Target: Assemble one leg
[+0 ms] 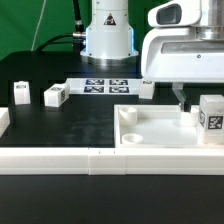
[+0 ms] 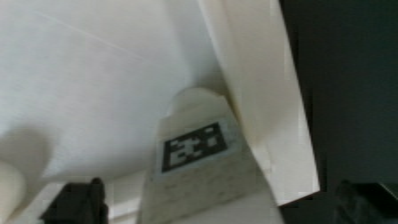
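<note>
A leg (image 1: 210, 118), a small white block with a black-and-white marker, stands upright on the large white tray (image 1: 160, 138) near the exterior view's right edge. My gripper (image 1: 192, 104) hangs low over it, with one dark finger (image 1: 180, 100) showing just beside the leg. In the wrist view the same leg (image 2: 199, 150) stands between my two dark fingertips (image 2: 80, 203), with a gap on at least one side. The gripper (image 2: 217, 206) is open and straddles the leg. The tray's raised rim (image 2: 258, 90) runs right beside the leg.
Two more legs (image 1: 20, 93) (image 1: 55, 95) stand on the black table at the exterior view's left, and another (image 1: 146, 88) behind the tray. The marker board (image 1: 105, 85) lies before the robot base. A long white rail (image 1: 90, 160) runs along the front.
</note>
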`<state>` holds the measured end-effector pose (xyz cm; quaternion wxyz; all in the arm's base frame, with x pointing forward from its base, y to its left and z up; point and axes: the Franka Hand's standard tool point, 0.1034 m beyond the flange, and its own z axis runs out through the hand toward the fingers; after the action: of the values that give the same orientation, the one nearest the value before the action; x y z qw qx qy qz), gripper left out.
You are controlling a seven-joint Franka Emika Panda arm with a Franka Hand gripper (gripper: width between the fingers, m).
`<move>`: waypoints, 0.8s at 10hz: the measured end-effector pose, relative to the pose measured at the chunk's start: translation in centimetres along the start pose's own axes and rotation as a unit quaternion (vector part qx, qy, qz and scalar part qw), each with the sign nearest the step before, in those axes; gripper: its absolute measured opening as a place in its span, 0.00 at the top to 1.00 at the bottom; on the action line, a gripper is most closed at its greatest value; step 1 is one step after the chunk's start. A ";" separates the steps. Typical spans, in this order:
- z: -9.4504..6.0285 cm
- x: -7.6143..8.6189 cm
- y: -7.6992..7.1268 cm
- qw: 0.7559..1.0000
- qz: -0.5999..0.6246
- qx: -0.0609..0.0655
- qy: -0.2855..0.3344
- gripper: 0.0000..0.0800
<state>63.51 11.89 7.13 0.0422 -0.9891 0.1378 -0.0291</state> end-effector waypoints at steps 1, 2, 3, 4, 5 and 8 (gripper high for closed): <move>0.0 0.1 0.2 0.998 -0.057 -0.004 0.002 0.19; 0.0 0.2 0.2 0.996 -0.085 -0.006 0.002 0.19; 0.0 0.2 0.3 0.993 -0.119 -0.007 0.002 0.25; 0.0 0.2 0.3 0.994 -0.109 -0.007 0.002 0.25; 0.0 0.2 0.4 0.994 -0.109 -0.007 0.002 0.41; 0.0 0.2 0.3 0.997 -0.080 -0.006 0.002 0.64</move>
<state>63.58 11.53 7.13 0.0338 -0.9971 0.0584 -0.0337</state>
